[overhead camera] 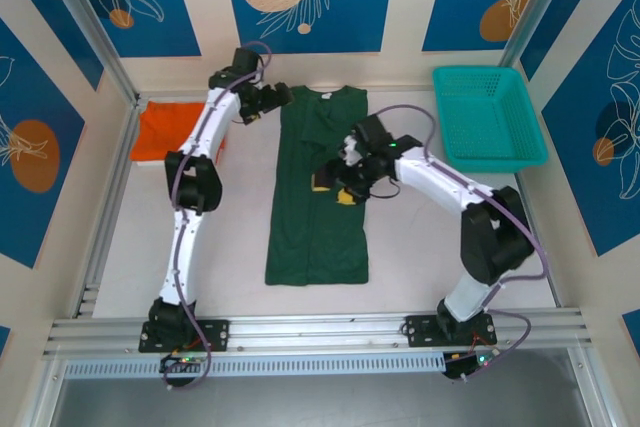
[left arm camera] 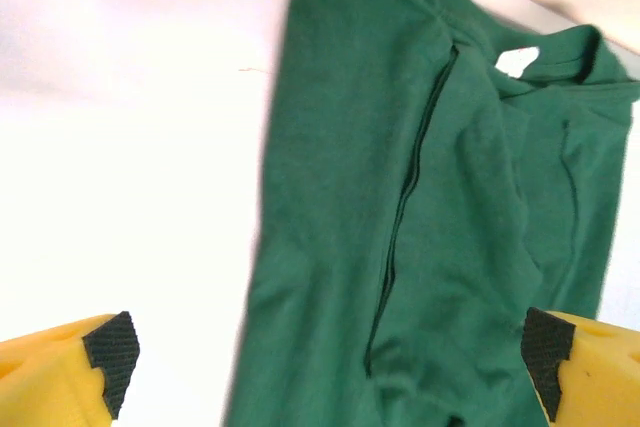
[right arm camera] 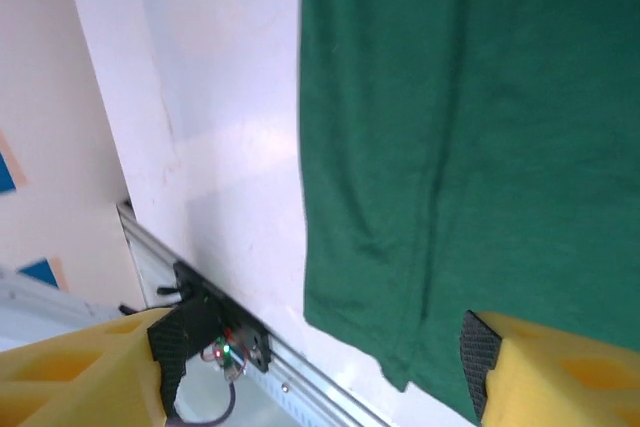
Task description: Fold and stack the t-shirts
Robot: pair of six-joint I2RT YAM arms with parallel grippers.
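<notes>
White arms with black joints, thin purple cables, and yellow fingers with black pads.

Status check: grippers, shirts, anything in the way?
Left gripper open, at collar of green shirt. Right gripper open, above its middle. It lies flat, a long strip; orange shirt folded, far left. Teal basket far right, apart from both.

- Top view: bright, even overhead light; the arms cast only faint, soft shadows on the white table.
- Left wrist view: the table toward 9 o'clock is washed out by glare; the green shirt has a blurred left edge.
- Right wrist view: mild glare at 10 to 11 o'clock; the yellow fingers at 5 and 7 o'clock look soft.
</notes>
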